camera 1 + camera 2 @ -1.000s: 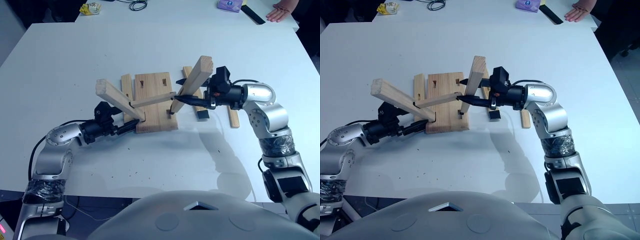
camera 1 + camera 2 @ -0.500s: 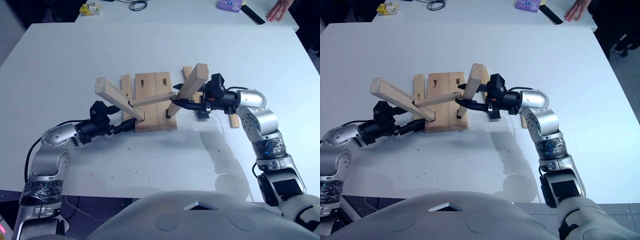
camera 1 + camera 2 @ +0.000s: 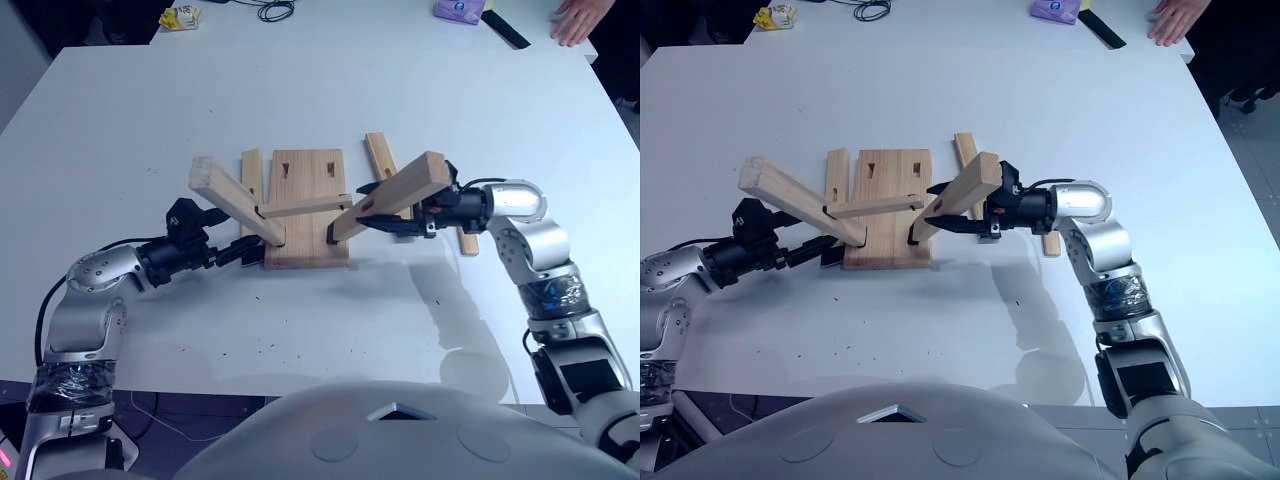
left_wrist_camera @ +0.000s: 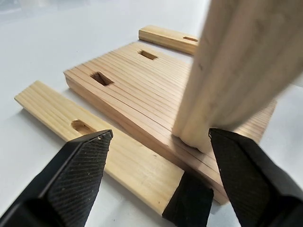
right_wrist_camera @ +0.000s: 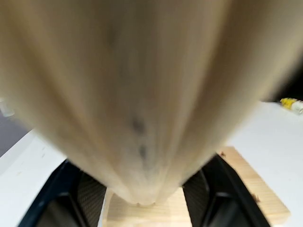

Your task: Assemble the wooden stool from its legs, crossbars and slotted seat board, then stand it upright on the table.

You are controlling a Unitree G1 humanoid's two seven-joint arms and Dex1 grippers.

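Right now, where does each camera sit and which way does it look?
Left eye view: on the head, looking forward and down over the table; both arms show, left gripper and right gripper at the seat board.
Right eye view: beside it, same scene, both arms.
Left wrist view: on the left wrist, facing along the left fingers to the seat board and left leg.
Right wrist view: on the right wrist, close against the right leg between the right fingers.
Shared: all see the seat board.

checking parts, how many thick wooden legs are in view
2: one thick pale wooden leg leans on the slotted wooden seat board by the left hand; second leg tilted in the right hand.
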